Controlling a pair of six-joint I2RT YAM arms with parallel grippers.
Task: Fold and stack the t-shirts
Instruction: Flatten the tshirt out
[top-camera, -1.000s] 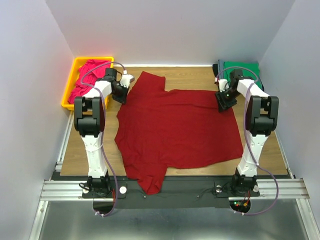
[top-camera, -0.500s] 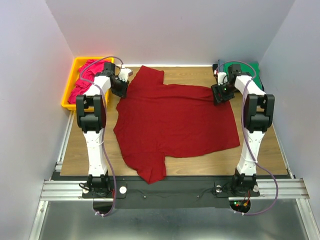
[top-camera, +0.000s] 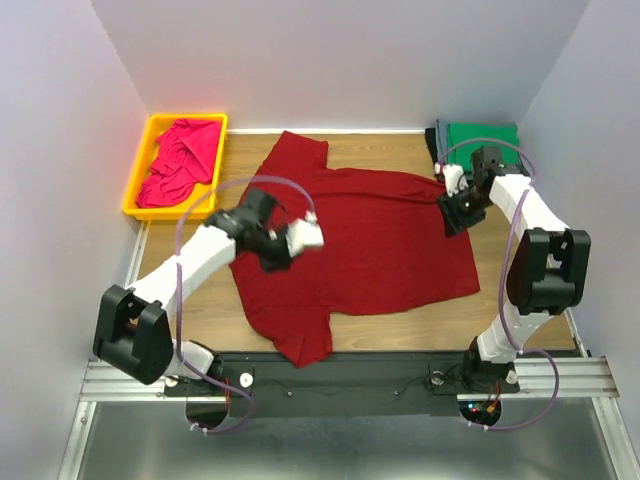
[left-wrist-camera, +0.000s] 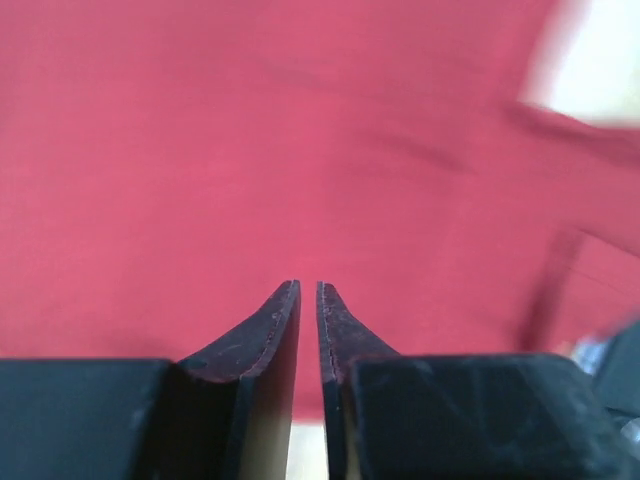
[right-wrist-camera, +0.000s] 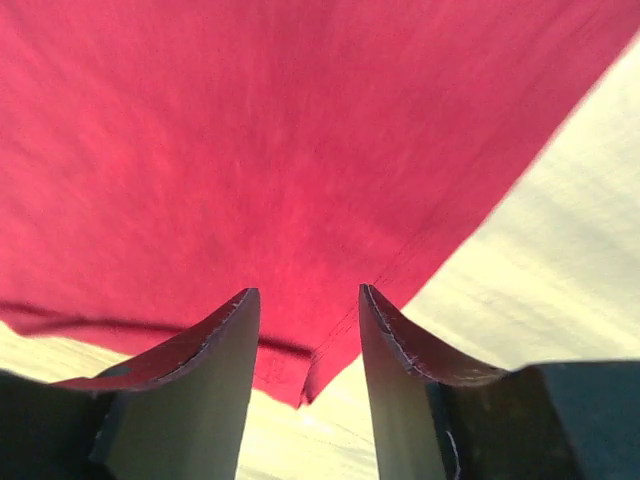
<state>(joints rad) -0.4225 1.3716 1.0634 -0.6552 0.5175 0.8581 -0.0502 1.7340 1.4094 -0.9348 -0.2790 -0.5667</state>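
The large dark red t-shirt (top-camera: 370, 240) lies spread flat on the wooden table, one sleeve at the far left and one at the near edge. My left gripper (top-camera: 276, 252) hovers over the shirt's left part; in the left wrist view (left-wrist-camera: 308, 286) its jaws are shut with nothing between them, red cloth (left-wrist-camera: 250, 150) below. My right gripper (top-camera: 455, 210) is at the shirt's far right corner; in the right wrist view (right-wrist-camera: 305, 292) it is open, the cloth corner (right-wrist-camera: 300, 380) lying between and under its fingers. A magenta-pink shirt (top-camera: 180, 160) is crumpled in the bin. A folded green shirt (top-camera: 482, 133) lies at the back right.
The yellow plastic bin (top-camera: 137, 185) stands at the back left. A dark folded cloth edge (top-camera: 437, 138) shows under the green shirt. White walls close in the table on the left, right and back. Bare wood (top-camera: 520, 290) shows to the right of the red shirt.
My left arm has swung from the shirt's far left corner to over its left middle. My right gripper has shifted slightly nearer and to the right. The shirt had been pulled toward the back earlier.
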